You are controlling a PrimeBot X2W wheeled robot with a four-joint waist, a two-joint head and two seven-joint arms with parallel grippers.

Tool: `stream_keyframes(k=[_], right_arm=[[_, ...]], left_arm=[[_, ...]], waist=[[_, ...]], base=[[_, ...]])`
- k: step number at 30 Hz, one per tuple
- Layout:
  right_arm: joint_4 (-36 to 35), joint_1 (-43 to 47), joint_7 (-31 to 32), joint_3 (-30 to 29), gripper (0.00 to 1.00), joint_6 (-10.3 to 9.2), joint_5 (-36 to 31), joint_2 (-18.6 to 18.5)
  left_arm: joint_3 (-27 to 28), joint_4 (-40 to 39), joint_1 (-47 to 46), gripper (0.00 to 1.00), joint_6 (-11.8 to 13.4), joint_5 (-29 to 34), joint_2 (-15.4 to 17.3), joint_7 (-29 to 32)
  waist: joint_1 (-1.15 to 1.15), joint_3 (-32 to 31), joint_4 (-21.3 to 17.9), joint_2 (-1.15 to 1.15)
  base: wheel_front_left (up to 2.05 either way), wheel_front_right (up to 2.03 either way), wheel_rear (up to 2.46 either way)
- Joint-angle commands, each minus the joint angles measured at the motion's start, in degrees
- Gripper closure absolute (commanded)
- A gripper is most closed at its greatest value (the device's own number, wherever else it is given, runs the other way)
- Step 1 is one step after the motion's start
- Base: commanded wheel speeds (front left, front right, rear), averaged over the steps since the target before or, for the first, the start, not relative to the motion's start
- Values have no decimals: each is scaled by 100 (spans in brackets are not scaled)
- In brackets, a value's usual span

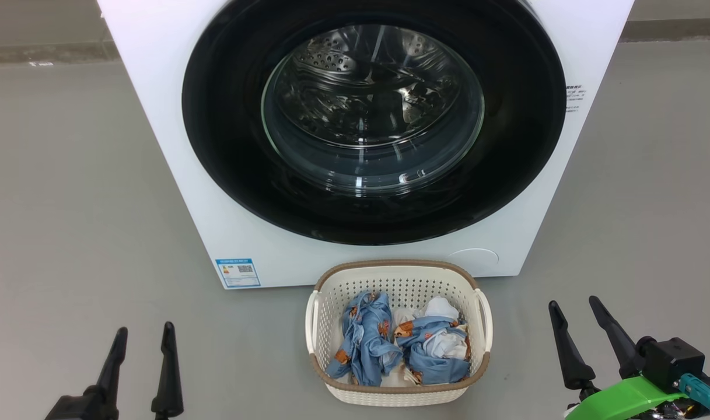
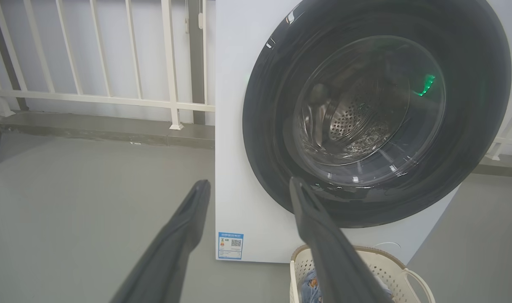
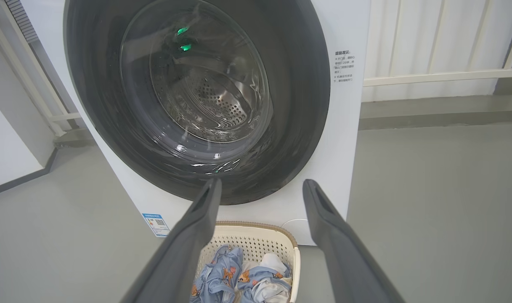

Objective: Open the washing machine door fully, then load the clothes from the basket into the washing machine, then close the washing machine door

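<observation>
Washing machine (image 1: 150, 87): white front-loader, upright, ahead of both grippers; door (image 1: 226, 146): glossy black rim, clear glass bowl, shut; basket (image 1: 401, 289): cream, brown rim, on floor between left gripper (image 1: 144, 328) and right gripper (image 1: 573, 301); clothes (image 1: 366, 344): light-blue, orange-printed, bunched inside basket.

White washing machine (image 1: 165, 116), small blue label (image 1: 238, 272); washing machine door (image 1: 373, 116) rimmed in glossy black. Cream-white perforated basket (image 1: 331, 303), brown woven-look rim. Light-blue clothes (image 1: 390, 344), orange cartoon prints, white parts. Grey floor (image 1: 69, 204).
</observation>
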Motion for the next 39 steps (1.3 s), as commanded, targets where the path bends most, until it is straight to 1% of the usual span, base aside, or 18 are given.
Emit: stream_keyframes(k=[1,14,22,28,39], right_arm=[[-96,-53,-71,77,0,1,-101,-62],[-64,-37,-71,13,0,1,-84,14],[-75,-43,-71,-4,0,1,-71,51],[-69,-60,-71,-42,0,1,-63,74],[-74,-75,-71,-42,0,1,-48,99]], left_arm=[[203,-76,-109,0,3,63,102,-79],[252,238,-122,0,3,-14,99,-79],[420,307,-191,0,3,171,82,-79],[501,335,-216,0,3,227,67,-79],[551,372,-270,0,3,272,53,-79]], waist=[[0,-7,-6,0],[0,-10,-43,0],[0,30,-59,0],[0,49,-82,0],[0,84,-106,0]], base=[[0,0,0],[0,0,0],[22,22,-44],[77,77,-153],[118,118,-237]])
